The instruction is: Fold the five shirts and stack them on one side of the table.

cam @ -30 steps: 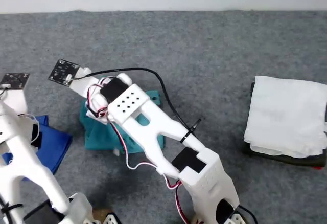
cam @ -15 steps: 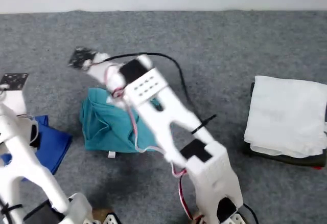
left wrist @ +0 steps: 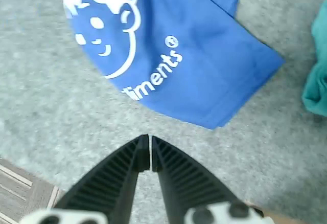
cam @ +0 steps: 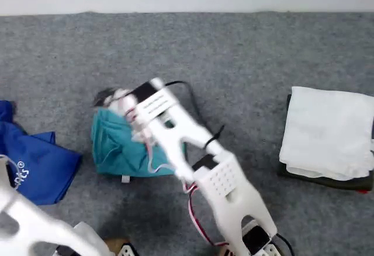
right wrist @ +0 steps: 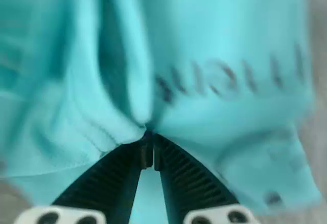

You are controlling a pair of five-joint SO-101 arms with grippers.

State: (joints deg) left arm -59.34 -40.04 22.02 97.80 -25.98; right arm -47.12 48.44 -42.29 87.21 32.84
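pinching the crumpled teal shirt (right wrist: 219, 55), right end effector (right wrist: 147, 155).

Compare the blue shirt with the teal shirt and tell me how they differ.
The teal shirt is pinched in the right gripper, cloth puckered at its tips; the blue shirt lies free, the shut left gripper short of its edge. The blue shirt bears a large white print; the teal shirt small dark marks. Both lie rumpled, unfolded, on the grey table.
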